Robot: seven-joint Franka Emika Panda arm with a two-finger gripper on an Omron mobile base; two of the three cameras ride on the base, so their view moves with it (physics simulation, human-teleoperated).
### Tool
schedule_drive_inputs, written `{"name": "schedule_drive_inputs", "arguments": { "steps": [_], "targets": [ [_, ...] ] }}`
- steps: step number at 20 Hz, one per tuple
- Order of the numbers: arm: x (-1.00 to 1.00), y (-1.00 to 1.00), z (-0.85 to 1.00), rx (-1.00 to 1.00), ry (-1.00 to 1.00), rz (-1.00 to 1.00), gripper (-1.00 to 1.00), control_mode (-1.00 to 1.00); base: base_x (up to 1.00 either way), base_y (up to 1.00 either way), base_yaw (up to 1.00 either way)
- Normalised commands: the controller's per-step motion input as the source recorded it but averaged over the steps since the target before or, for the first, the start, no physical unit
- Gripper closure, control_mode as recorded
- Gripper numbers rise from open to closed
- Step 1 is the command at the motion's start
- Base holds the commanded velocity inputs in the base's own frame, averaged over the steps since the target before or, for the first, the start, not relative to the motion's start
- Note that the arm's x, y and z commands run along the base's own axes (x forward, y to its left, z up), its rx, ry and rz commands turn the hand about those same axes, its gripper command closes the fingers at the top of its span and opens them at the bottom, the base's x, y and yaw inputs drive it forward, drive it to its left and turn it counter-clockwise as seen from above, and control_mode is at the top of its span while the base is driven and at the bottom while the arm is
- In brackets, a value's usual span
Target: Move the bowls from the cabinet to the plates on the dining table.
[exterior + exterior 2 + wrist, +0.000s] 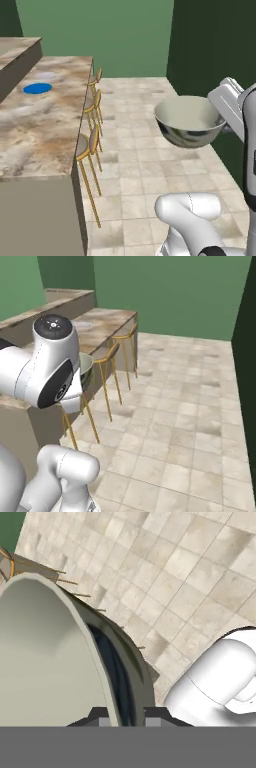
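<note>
My gripper (218, 116) is shut on the rim of the larger grey-white bowl (189, 121), which it holds upright in the air over the tiled floor, to the right of the dining table (45, 130). In the hand view the bowl's rim (107, 662) runs between my gripper's (127, 716) two fingertips. Far back on the table lie the blue plate (37, 88) and, just beyond it, the pale plate (45, 76). In the right base view the bowl (86, 370) peeks out behind my arm. The cabinet is out of view.
Yellow-framed stools (90, 142) line the table's right side, between the table and the bowl. Beige tiled floor (145, 165) spreads out to the right, up to green walls. A raised stone ledge (17, 52) borders the table's far left.
</note>
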Motion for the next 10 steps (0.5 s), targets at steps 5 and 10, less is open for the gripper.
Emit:
{"name": "schedule_drive_inputs", "arguments": {
  "steps": [5,10],
  "targets": [
    [0.0,0.0,0.0,0.0,0.0,0.0,1.0,1.0,0.08,-0.97,0.5],
    [0.0,0.0,0.0,0.0,0.0,0.0,1.0,1.0,0.07,-1.0,0.3]
  ]
}}
